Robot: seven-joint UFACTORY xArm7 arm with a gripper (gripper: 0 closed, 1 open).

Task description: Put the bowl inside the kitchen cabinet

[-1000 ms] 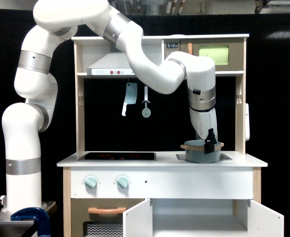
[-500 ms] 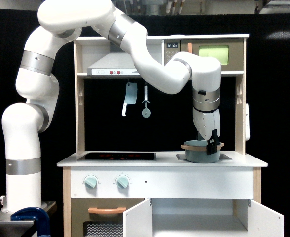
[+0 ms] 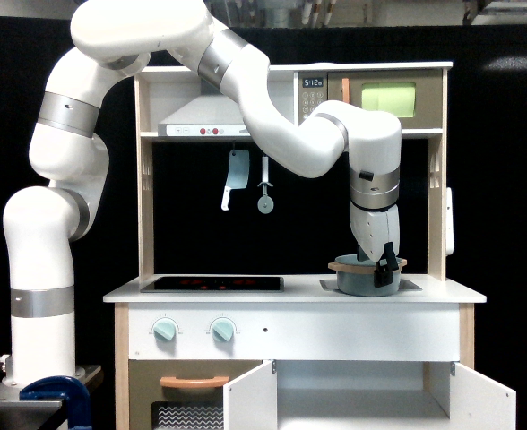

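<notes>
Read "5:12" on the clock (image 3: 313,81) beside the microwave (image 3: 388,96). Gripper (image 3: 382,266) at the bowl (image 3: 364,279) rim; jaw state unclear.

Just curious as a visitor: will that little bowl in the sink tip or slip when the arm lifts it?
The bowl looks rigid and probably light. The gripper sits at one side of its rim, so it may tilt. Its smooth wall might slip.

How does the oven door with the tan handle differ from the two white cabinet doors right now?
The oven door with the tan handle is shut and has a patterned window; the two plain white cabinet doors stand swung open, showing the white compartment. The oven sits below the hob, the cabinet below the sink. Both sit under the white counter.
</notes>
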